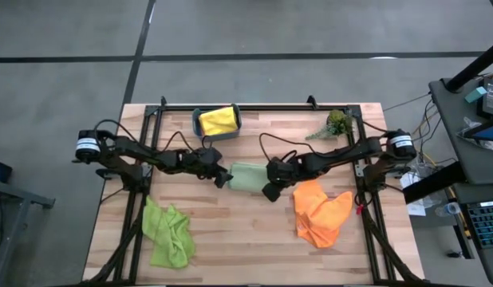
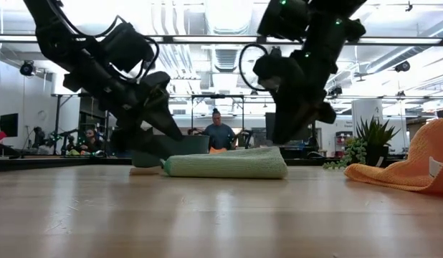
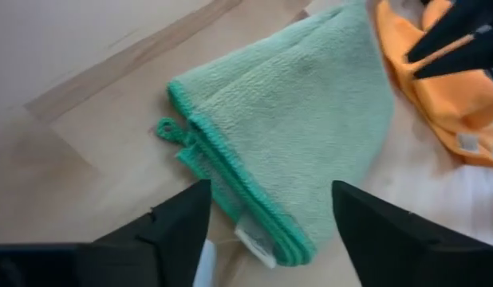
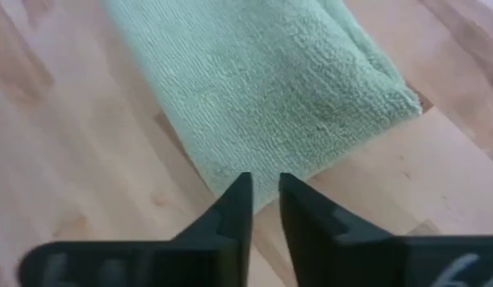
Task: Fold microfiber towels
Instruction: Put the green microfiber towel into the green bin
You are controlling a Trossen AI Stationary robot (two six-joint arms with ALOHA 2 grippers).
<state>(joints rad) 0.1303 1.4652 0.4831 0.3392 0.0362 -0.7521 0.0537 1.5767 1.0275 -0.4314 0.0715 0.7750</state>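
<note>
- Your work surface is a light wooden butcher-block table (image 1: 246, 231) with a dark metal frame around it, standing on a grey concrete floor marked with dark lines.
- A folded pale sage green microfiber towel (image 1: 248, 176) lies flat at the table's centre, between the two grippers.
- Your left gripper (image 1: 223, 177) sits at the towel's left edge; its wrist view shows the fingers (image 3: 175, 231) spread wide over the towel's hemmed corner, holding nothing.
- Your right gripper (image 1: 272, 190) hovers at the towel's right edge; its fingers (image 4: 234, 211) are nearly together with only a thin gap, and nothing is between them.
- A crumpled orange microfiber towel (image 1: 320, 211) lies to the right of the sage one, near the right arm's base.
- A rumpled lime green microfiber towel (image 1: 168, 233) lies at the front left of the table.
- A yellow microfiber towel (image 1: 218, 119) sits inside a small teal plastic bin (image 1: 199, 125) at the back edge.
- A small green plant sprig (image 1: 333, 123) rests at the back right.
- In the low view the room behind shows a bright ceiling with ducts and lights, and a person (image 2: 219, 132) sits in the distance.
</note>
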